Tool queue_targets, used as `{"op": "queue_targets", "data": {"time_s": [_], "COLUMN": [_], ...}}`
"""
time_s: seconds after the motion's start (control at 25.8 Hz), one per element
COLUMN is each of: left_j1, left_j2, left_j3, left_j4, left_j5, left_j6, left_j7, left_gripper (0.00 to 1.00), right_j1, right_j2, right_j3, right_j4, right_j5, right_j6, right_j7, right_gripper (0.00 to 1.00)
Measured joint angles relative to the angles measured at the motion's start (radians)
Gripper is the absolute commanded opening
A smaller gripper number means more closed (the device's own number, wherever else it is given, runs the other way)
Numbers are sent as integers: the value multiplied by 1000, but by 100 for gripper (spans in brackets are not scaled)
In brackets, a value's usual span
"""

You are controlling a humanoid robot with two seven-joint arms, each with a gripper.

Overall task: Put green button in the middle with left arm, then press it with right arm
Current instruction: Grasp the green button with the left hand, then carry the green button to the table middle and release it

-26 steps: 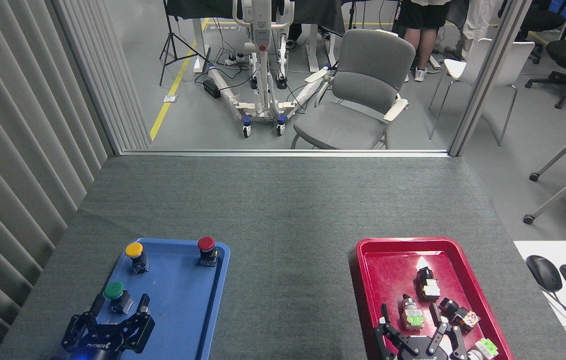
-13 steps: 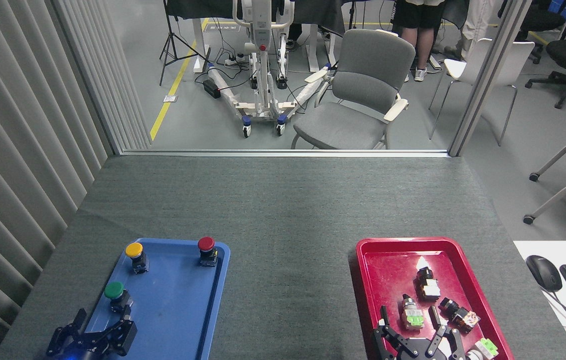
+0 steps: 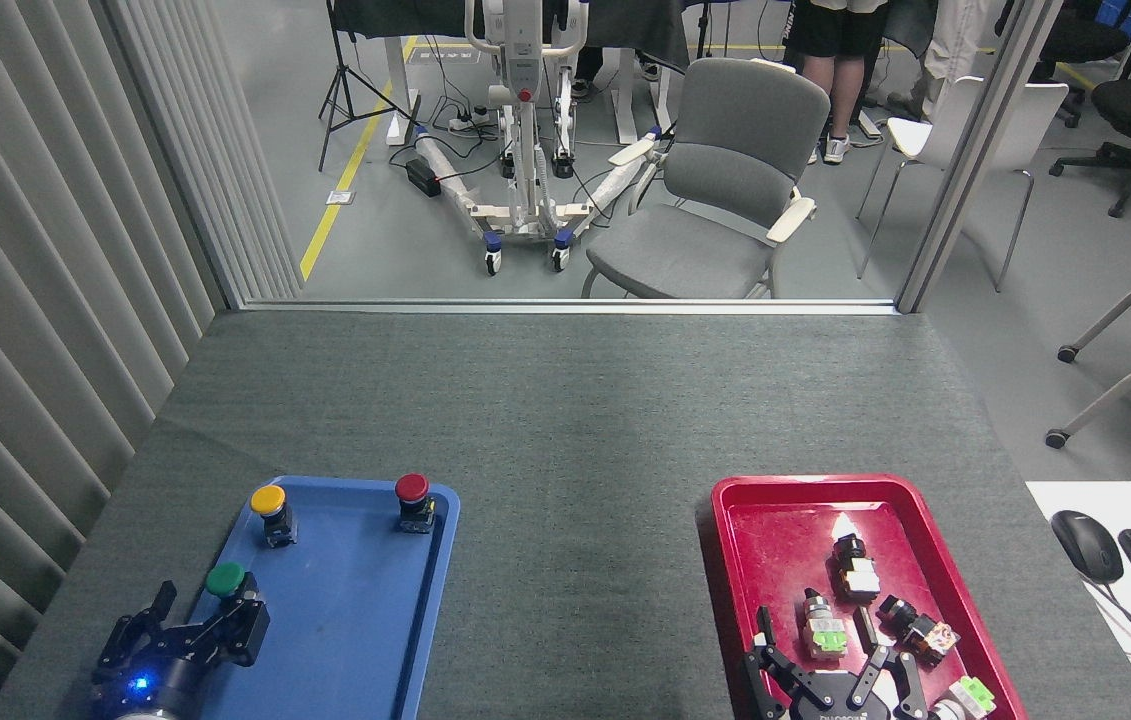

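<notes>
Desk (image 3: 565, 400) covered in grey mat, bare through the middle (image 3: 575, 520). Blue tray (image 3: 365, 620) at the near-left, red tray (image 3: 775, 540) at the near-right holding small parts. Left arm (image 3: 187, 632) over blue tray's near-left edge, jaws apart, one finger touching the green button's body. Right arm (image 3: 830, 672) over red tray's near edge, jaws spread. Green button (image 3: 226, 582) upright near blue tray's left edge; yellow button (image 3: 270, 508) and red button (image 3: 413, 496) along its far edge.

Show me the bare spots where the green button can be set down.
The widest bare patch is the grey mat between the blue tray and the red tray, running to the far edge. The blue tray's right half is also free. The red tray's near end is crowded with parts and the right tool.
</notes>
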Motion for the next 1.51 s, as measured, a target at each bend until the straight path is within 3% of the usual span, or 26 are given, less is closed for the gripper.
{"op": "queue_targets", "data": {"time_s": [0.23,0.27,0.5,0.74,1.01,1.28,1.51], "left_j1": [-2,1,22,51,45,-66,-122], "left_j2": [15,21,61,60,-52,-171,-193], "left_j3": [-7,-8,-16,-20,-204,-450,-576], "left_j4": [15,14,-38,-172,-319,-203,-89], "left_j5": [-9,-11,-18,-17,-27,-115,-177], "left_j6": [-11,-18,-106,-131,-129,-127,-143], "left_j7": [4,7,41,54,53,41,23], "left_gripper": [2,0,0,0,0,0,0], "right_j1": [18,19,23,20,14,9,9], "right_j2": [-4,-4,-1,1,2,1,0], "right_j3": [2,0,-5,-6,-7,-6,-5], "right_j4": [0,0,0,0,0,0,0], "right_j5": [0,0,1,0,0,0,1], "right_j6": [-2,-2,0,1,2,2,2], "right_j7": [-11,-11,-12,-15,-12,-12,-11], "right_gripper": [100,100,100,100,100,100,100]}}
